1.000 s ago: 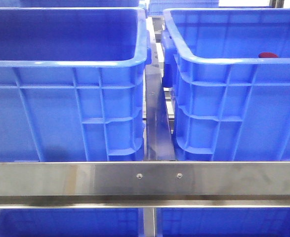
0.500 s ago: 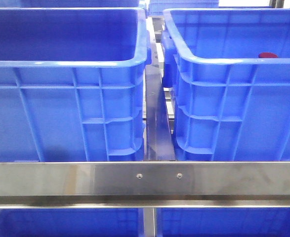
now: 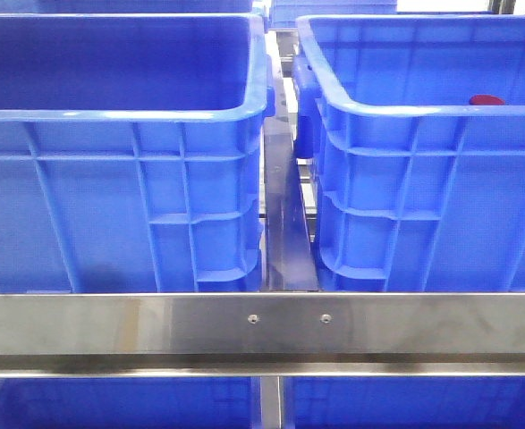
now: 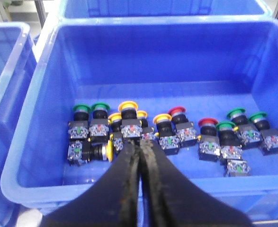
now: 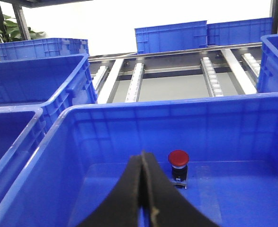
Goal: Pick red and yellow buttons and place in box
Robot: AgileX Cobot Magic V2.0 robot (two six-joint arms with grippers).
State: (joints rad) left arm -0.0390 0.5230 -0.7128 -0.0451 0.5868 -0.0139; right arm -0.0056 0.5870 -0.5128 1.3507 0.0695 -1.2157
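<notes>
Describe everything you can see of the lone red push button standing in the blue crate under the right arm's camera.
The red mushroom-capped push button stands upright and alone on the floor of the bright-blue plastic crate, near its far wall. A glossy, round, domed red cap sits on a black body with a paler, metallic-looking base. Nothing touches it except the crate floor; the right hand, shut and empty, is apart from it. In the front view only its cap shows.
</notes>
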